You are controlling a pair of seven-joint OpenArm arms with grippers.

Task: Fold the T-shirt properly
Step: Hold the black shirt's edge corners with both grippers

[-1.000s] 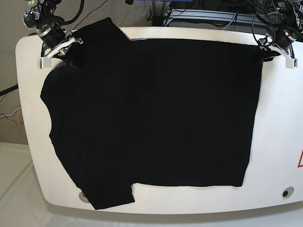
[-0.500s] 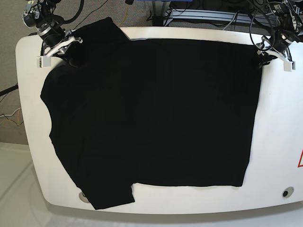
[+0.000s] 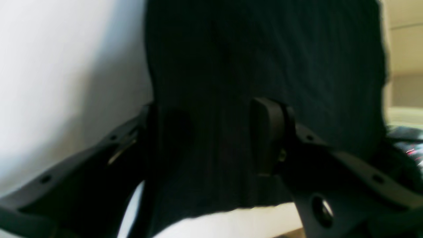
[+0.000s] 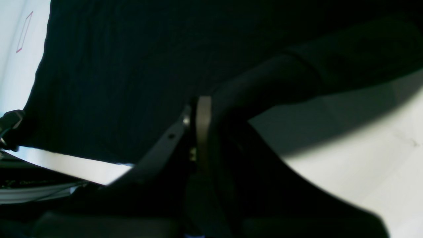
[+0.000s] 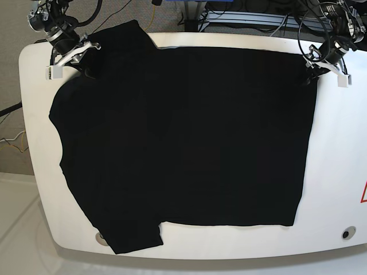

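Observation:
The black T-shirt (image 5: 183,137) lies spread flat on the white table (image 5: 338,160), collar side to the left. My right gripper (image 5: 79,64) is at the shirt's far left shoulder; in the right wrist view it (image 4: 211,125) is shut on a raised fold of the shirt (image 4: 132,49). My left gripper (image 5: 314,70) is at the shirt's far right hem corner. In the left wrist view it (image 3: 205,142) stands open, jaws wide apart, with the shirt's corner (image 3: 264,49) lying between them and one finger (image 3: 267,138) on top of the cloth.
Cables and metal rails (image 5: 246,17) run behind the table's far edge. One sleeve (image 5: 135,240) overhangs the front edge, the other (image 5: 123,31) the back edge. A red mark (image 5: 363,192) is at the right edge; a round hole (image 5: 347,233) sits near the front right.
My left gripper has moved left and a little away from the table's rim, onto the shirt's far right corner. My right gripper has shifted slightly toward the back edge. The shirt lies much as before.

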